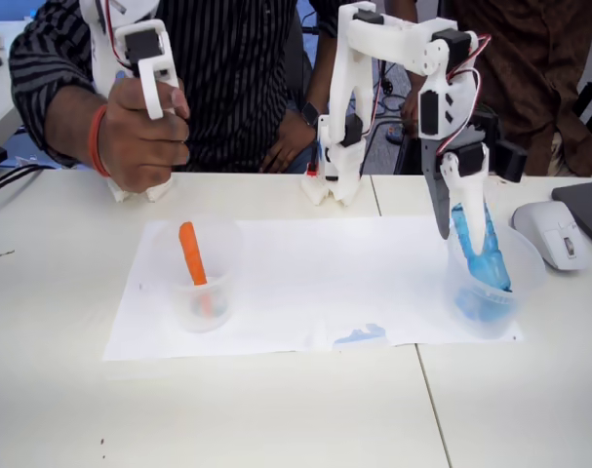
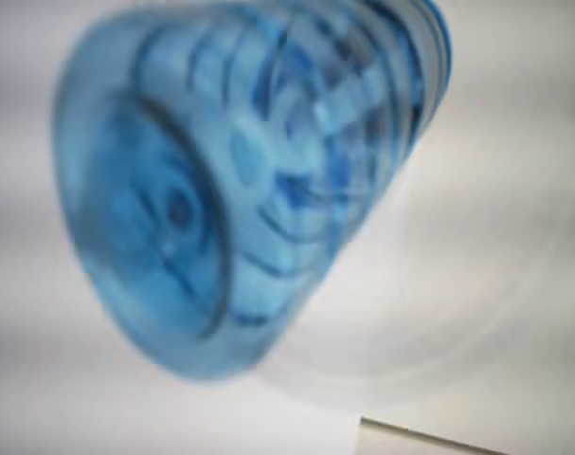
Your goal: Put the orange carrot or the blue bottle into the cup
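Note:
The blue bottle (image 1: 479, 255) leans inside the cup (image 1: 522, 276), a clear one at the right end of the paper sheet; its lower end is down in the cup. My gripper (image 1: 460, 237) hangs over that cup, a dark finger on the left of the bottle's upper end and a white finger (image 1: 477, 219) in front of it. Whether they press on it does not show. The wrist view looks straight at the blurred bottle (image 2: 240, 190), base first. The orange carrot (image 1: 193, 253) stands upright in another clear cup (image 1: 169, 255) on the left.
Both cups stand on a white paper sheet (image 1: 305, 263), which has a small blue mark (image 1: 362, 335) near its front edge. A white computer mouse (image 1: 552, 232) lies right of the cup. People sit behind the table, where the arm's base (image 1: 336, 175) is fixed.

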Controlling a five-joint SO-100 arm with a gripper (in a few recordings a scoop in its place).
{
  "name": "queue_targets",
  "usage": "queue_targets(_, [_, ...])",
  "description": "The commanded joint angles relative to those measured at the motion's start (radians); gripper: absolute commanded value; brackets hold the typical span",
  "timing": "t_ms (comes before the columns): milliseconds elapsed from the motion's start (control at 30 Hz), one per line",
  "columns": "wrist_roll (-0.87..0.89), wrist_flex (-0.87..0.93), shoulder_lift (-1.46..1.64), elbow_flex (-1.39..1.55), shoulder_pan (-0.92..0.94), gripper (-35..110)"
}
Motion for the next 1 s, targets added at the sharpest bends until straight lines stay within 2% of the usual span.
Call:
queue_targets(0, [0.005,0.011,0.153,-0.123,0.008,35])
queue_targets(367, [0.006,0.012,0.190,-0.137,0.002,35])
queue_targets(600, [0.006,0.017,0.325,-0.126,0.003,35])
queue_targets(867, [0.008,0.229,0.445,-0.130,0.026,35])
queue_targets(967, [0.018,0.268,0.532,-0.121,0.092,35])
